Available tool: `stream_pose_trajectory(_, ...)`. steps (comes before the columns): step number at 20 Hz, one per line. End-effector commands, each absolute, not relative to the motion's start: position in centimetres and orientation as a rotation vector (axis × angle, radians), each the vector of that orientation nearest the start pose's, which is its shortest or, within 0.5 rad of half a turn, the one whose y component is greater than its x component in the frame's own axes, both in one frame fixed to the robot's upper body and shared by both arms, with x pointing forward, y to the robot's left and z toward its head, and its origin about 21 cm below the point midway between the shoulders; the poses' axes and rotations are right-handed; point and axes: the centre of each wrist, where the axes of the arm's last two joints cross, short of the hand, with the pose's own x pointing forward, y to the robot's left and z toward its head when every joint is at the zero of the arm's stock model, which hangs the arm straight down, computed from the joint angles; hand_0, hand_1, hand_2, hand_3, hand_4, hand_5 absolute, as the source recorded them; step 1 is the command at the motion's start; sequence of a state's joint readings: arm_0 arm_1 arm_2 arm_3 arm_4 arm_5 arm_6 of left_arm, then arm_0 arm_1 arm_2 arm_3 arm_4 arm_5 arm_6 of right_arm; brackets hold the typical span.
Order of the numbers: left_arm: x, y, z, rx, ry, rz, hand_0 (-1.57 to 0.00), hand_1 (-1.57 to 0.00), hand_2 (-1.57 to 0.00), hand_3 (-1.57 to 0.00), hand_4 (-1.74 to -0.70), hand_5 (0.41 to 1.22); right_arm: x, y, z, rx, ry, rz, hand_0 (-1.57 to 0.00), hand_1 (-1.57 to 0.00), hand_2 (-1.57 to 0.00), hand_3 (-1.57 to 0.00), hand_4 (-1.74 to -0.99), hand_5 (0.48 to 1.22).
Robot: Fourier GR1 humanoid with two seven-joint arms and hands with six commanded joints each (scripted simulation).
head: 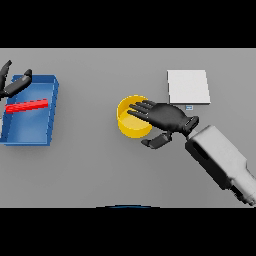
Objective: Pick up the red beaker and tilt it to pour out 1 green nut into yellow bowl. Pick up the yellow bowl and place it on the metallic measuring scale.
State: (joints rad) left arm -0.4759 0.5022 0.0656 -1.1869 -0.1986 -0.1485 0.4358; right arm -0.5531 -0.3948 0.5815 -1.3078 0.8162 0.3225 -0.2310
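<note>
Right hand (167,117) sits over the yellow bowl (131,125) at desk centre, fingers spread straight across its rim, thumb below, grasping nothing. You see the metallic scale (188,87) just beside the bowl at two o'clock. Left hand (14,83) shows at nine o'clock, fingers relaxed, above a blue tray (49,107) holding the red beaker (27,106).
</note>
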Motion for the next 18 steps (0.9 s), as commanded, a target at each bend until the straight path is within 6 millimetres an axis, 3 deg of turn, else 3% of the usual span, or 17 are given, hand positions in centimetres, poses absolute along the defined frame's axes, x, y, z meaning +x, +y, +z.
stream_pose_trajectory(1,35.8,34.3,10.2,0.566,-1.133,-0.439,0.0,0.0,0.0,0.0,-0.81,0.695,33.9,-15.7,6.2,-0.346,-1.483,1.921,0.0,0.0,0.0,0.0,-1.155,0.646)
stream_pose_trajectory(7,35.8,34.4,10.4,0.571,-1.147,-0.46,0.0,0.0,0.0,0.0,-0.8,0.702,35.1,-13.5,5.6,-0.326,-1.327,2.077,0.0,0.0,0.0,0.0,-1.168,0.673)
stream_pose_trajectory(13,36.2,34.8,10.6,0.581,-1.123,-0.467,0.0,0.0,0.0,0.0,-0.79,0.708,35.8,-12.6,4.6,-0.307,-1.236,2.13,0.0,0.0,0.0,-0.01,-1.188,0.693)
stream_pose_trajectory(16,35.8,34.7,10.2,0.575,-1.128,-0.468,0.0,0.0,0.0,0.0,-0.79,0.714,36.1,-12.1,4.4,-0.333,-1.213,2.122,0.0,-0.01,-0.04,-0.08,-1.234,0.77)
stream_pose_trajectory(17,35.9,34.6,10.4,0.575,-1.139,-0.473,0.0,0.0,0.0,0.0,-0.79,0.712,36.1,-12.0,4.5,-0.324,-1.22,2.126,-0.05,-0.06,-0.09,-0.13,-1.261,0.809)
stream_pose_trajectory(18,36.1,34.7,10.3,0.585,-1.131,-0.469,0.0,0.0,0.0,0.0,-0.79,0.711,36.1,-12.0,4.4,-0.309,-1.236,2.135,-0.19,-0.18,-0.19,-0.21,-1.309,0.891)
